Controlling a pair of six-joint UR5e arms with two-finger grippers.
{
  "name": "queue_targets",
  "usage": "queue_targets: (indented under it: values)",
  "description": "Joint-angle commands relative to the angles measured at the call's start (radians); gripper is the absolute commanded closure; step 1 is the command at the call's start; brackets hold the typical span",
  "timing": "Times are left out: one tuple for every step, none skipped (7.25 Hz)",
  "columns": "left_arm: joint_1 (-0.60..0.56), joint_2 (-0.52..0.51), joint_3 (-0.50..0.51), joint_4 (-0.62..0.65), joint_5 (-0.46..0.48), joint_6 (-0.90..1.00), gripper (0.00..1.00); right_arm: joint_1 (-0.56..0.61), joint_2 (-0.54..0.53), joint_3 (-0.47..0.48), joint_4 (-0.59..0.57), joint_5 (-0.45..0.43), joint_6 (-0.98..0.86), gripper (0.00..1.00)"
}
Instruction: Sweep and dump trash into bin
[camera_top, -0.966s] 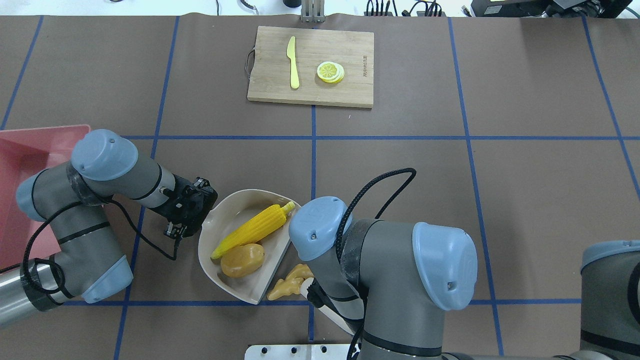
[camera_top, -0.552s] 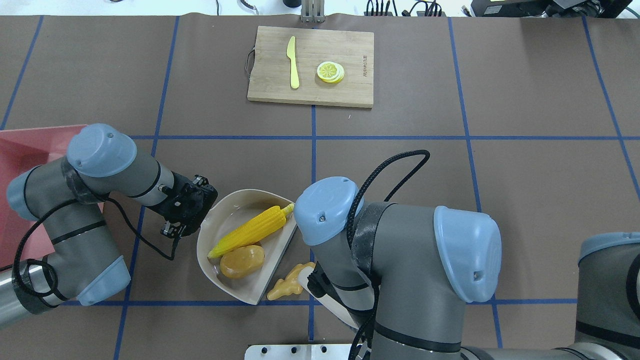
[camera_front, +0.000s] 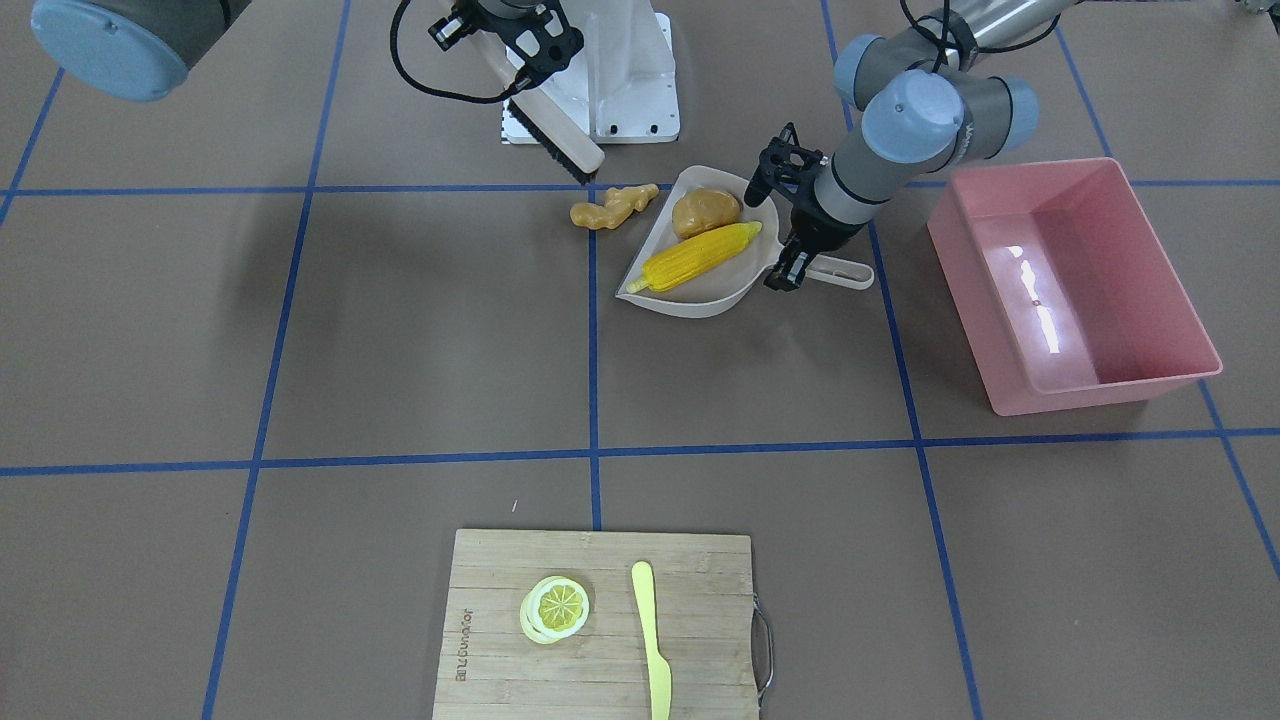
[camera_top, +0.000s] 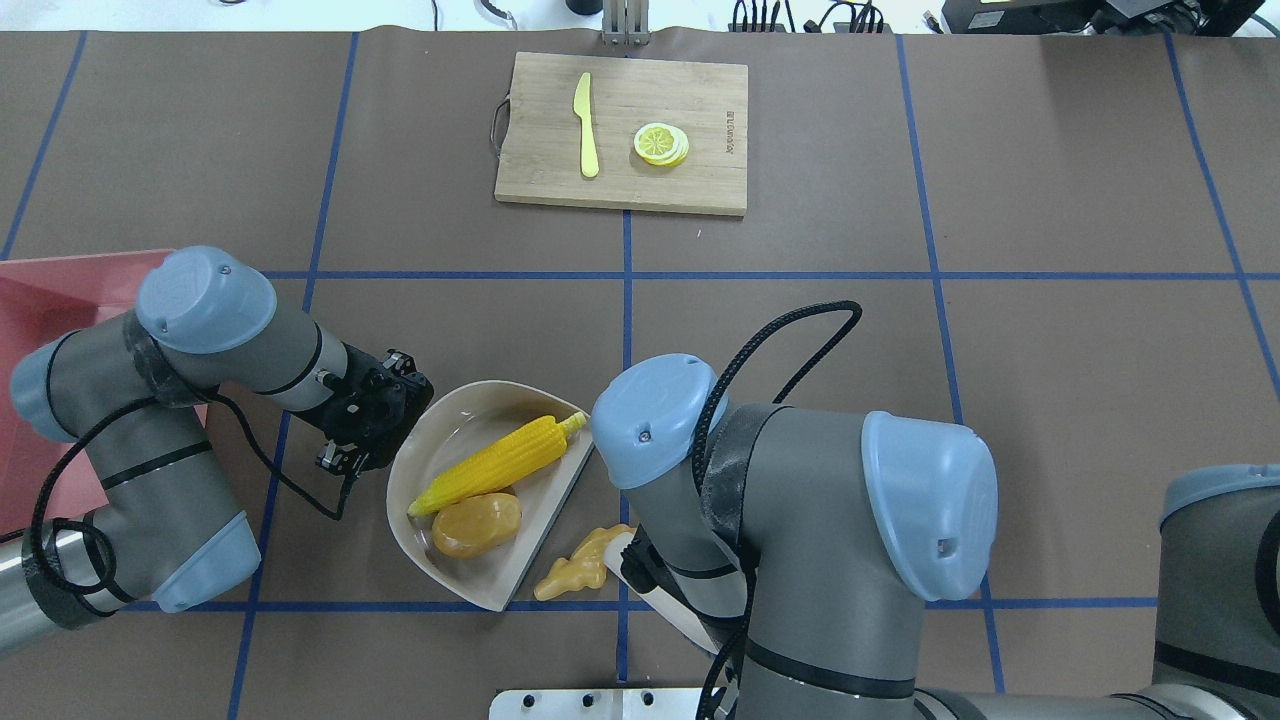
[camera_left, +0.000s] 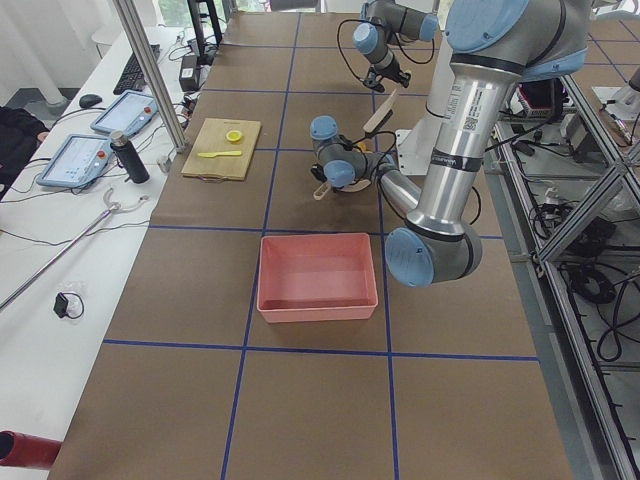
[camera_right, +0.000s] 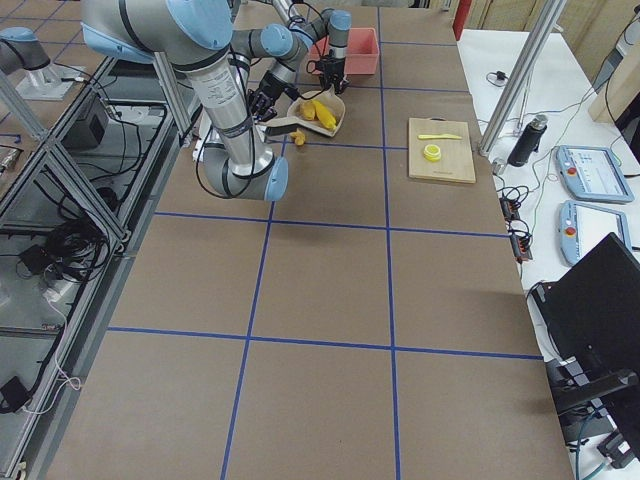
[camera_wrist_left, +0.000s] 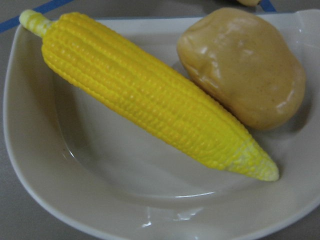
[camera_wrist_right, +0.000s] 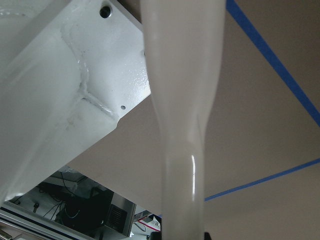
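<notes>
While left fingers (camera_front: 782, 276) clamp the dustpan handle (camera_front: 840, 272) (right fingers (camera_front: 548, 44), the brush (camera_front: 560, 140)), corn cob (camera_front: 695, 257) and potato (camera_front: 705, 212) just beside the left.

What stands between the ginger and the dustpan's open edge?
Nothing visible. The ginger lies on bare table right beside the dustpan's open edge, with the brush on its other side. The potato sits just inside that edge.

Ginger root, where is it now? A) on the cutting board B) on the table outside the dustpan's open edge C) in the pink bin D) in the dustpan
B: the ginger root lies on the table just off the dustpan's open edge; only the corn cob and potato sit inside.
</notes>
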Motion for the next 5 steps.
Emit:
queue_targets:
  values:
    - [0.000, 0.000, 0.001, 0.008, 0.008, 0.017, 1.00, -0.021, -0.004, -0.061, 0.004, -0.008, -0.003, 1.00]
    - [0.000, 0.000, 0.001, 0.008, 0.008, 0.017, 1.00, -0.024, -0.004, -0.073, 0.004, -0.012, -0.027, 1.00]
    - [0.000, 0.000, 0.001, 0.008, 0.010, 0.017, 1.00, -0.026, -0.003, -0.072, 0.004, -0.016, -0.038, 1.00]
    - [0.000, 0.000, 0.001, 0.008, 0.008, 0.017, 1.00, -0.044, -0.004, -0.090, 0.004, -0.016, -0.061, 1.00]
    - [0.000, 0.000, 0.002, 0.008, 0.010, 0.017, 1.00, -0.047, -0.003, -0.113, 0.013, -0.016, -0.064, 1.00]
